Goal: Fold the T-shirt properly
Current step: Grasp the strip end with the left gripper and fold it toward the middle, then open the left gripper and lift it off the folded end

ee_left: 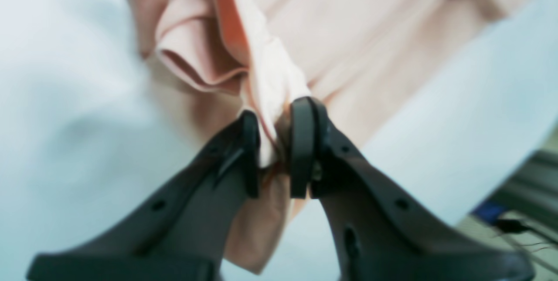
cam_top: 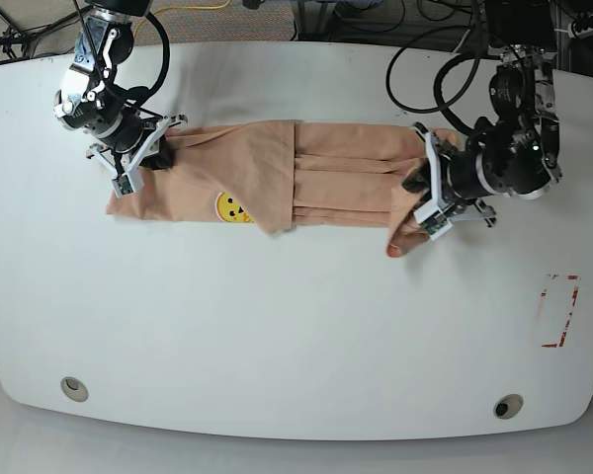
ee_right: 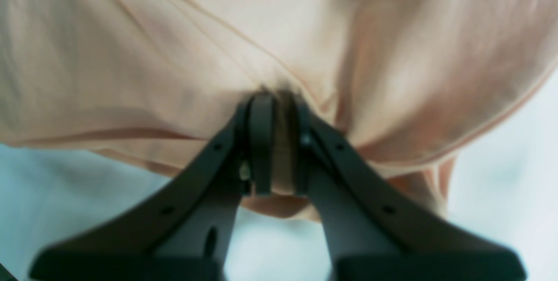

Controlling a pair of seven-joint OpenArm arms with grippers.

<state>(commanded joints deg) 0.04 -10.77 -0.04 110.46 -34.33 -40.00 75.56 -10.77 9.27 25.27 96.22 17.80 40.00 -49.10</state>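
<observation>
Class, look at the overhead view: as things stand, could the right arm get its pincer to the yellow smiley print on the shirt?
Probably not yet: the right pincer is shut on the shirt. The smiley print lies uncovered nearby.

A soft peach-pink cotton T-shirt (cam_top: 316, 178) is seen, marked with a small yellow smiling emoji print (cam_top: 233, 208); both matte black two-fingered grippers (ee_left: 274, 148) (ee_right: 279, 141) have silvery-white parts by the fingers; the broad white tabletop (cam_top: 277, 326) is plain.
</observation>
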